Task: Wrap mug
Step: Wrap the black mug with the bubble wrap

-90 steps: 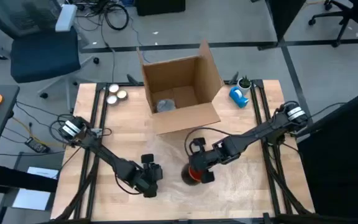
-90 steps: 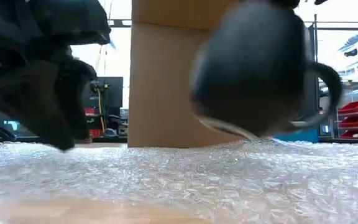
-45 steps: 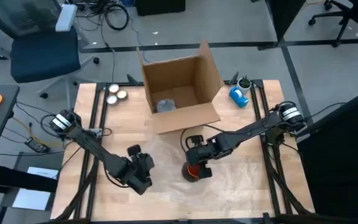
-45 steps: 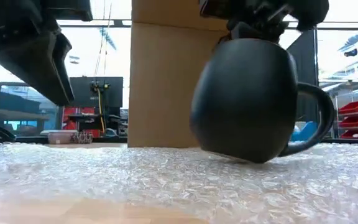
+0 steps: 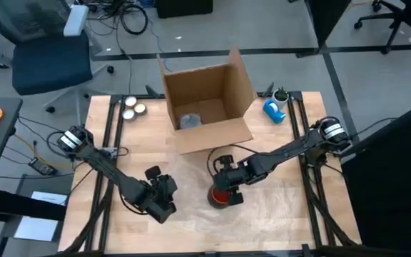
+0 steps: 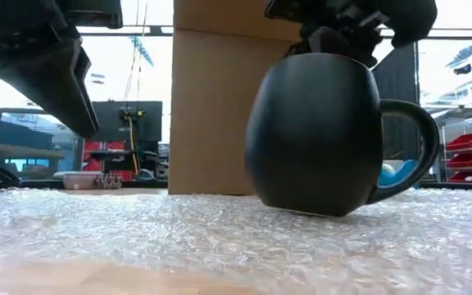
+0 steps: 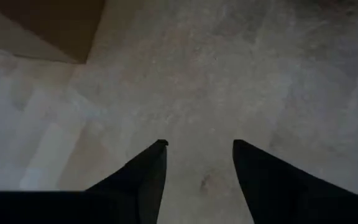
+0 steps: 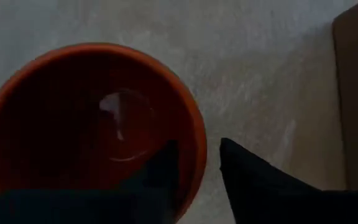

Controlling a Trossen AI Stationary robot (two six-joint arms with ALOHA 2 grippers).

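Right wrist view: my right gripper (image 8: 197, 163) is open around the mug's (image 8: 92, 124) rim (orange inside, nothing in it); my left gripper (image 7: 196, 149) hangs open over bubble wrap (image 7: 229, 74).

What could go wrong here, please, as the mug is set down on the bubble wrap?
The right gripper is open around the mug's rim, one finger inside; pulling away carelessly could tip it on the soft bubble wrap. The open left gripper hovers over the wrap and might drag the sheet when grasping it.

Overhead looks down at a slant; the table-level view faces the mug (image 6: 318, 135) closely, shared with overhead.
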